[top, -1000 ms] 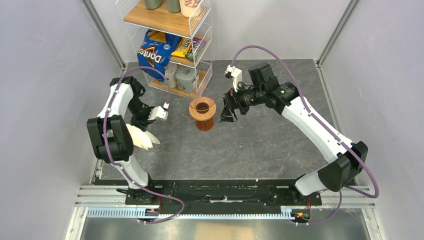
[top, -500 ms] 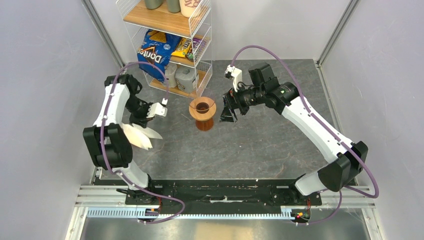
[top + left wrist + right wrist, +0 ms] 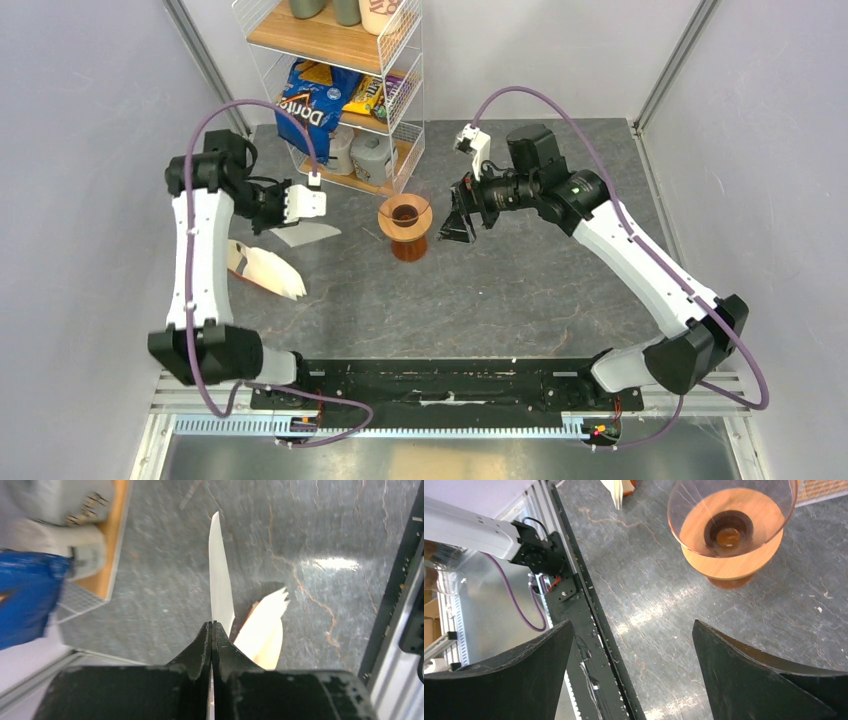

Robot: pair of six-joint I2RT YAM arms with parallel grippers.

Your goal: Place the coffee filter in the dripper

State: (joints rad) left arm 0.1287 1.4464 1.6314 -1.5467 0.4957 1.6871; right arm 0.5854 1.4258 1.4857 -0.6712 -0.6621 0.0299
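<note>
My left gripper (image 3: 287,206) is shut on the coffee filter (image 3: 303,235), a thin white fan that hangs above the table, left of the dripper (image 3: 405,219). In the left wrist view the coffee filter (image 3: 220,580) shows edge-on, rising from my pinched left gripper (image 3: 212,625). The orange-brown dripper (image 3: 730,529) stands upright with its dark centre hole showing and nothing inside. My right gripper (image 3: 458,226) hovers just right of the dripper, open and holding nothing. In its own view the right gripper (image 3: 633,626) stands wide, the dripper beyond it.
A cream-white pile of stacked filters (image 3: 266,270) lies on the table below my left arm, also seen as the pile (image 3: 266,630). A wire shelf (image 3: 345,95) with snack bags and jugs stands behind the dripper. The black base rail (image 3: 430,376) runs along the near edge.
My left gripper has shut on one filter and lifted it off the pile, moving up and back. The right arm has barely shifted.
</note>
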